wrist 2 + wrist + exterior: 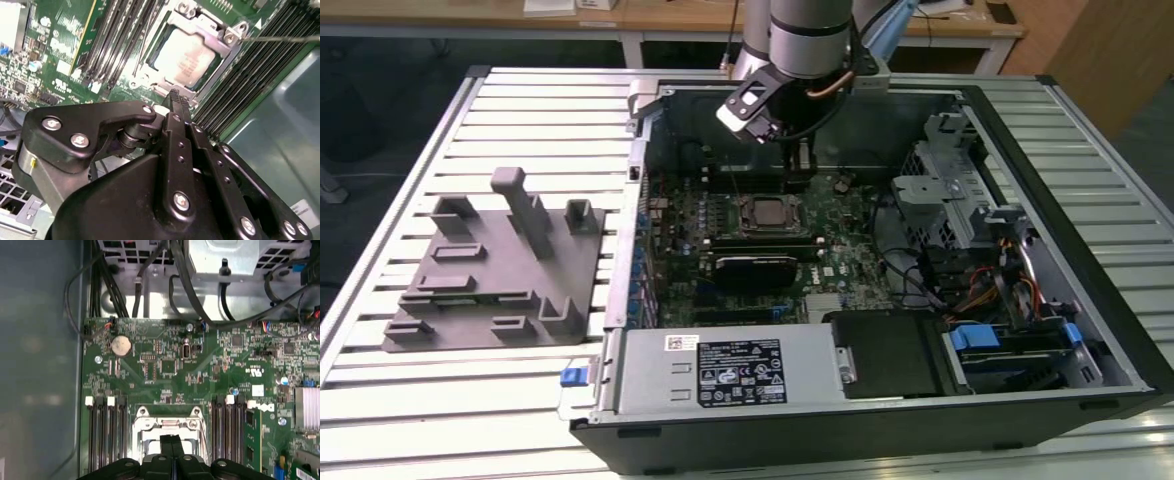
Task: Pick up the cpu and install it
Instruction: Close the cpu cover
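Nothing in my gripper (179,100): fingers pinched together, empty, hovering just above the cpu (185,57), which lies in the socket (227,37). Risk, imo: if the tips drop, they could jab its top or nudge it askew.

A slatted silver metal tabletop (400,400) carries a big open black computer case (881,425). A large grey plastic block with upright tabs (494,270) lies on the tabletop, on the exterior view's left of the case. A green circuit board (854,250) lies in the case. In the board's middle sits a dark square socket with a metal frame (210,25). The small flat square silvery cpu (186,56) lies in the socket. Long black slots (115,40) run on both sides of the socket. The black metal gripper (178,97) hangs over the board, just beside the socket.
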Controlling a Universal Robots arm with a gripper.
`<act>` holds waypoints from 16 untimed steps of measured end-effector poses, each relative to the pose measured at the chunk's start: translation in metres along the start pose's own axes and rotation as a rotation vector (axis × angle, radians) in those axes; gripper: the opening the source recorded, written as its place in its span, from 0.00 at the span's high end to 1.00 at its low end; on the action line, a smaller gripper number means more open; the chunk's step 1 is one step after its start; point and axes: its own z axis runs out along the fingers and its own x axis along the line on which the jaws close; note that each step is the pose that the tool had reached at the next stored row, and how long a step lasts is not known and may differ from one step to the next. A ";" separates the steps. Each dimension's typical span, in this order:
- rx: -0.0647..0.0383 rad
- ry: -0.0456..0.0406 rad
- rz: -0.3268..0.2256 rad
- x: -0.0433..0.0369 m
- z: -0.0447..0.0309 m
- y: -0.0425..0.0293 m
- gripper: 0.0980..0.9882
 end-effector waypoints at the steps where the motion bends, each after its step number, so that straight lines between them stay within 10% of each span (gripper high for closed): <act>1: 0.000 0.0000 0.000 0.0000 0.0000 -0.0012 0.99; 16: 0.000 -0.0001 0.000 -0.0022 0.0095 -0.0157 0.99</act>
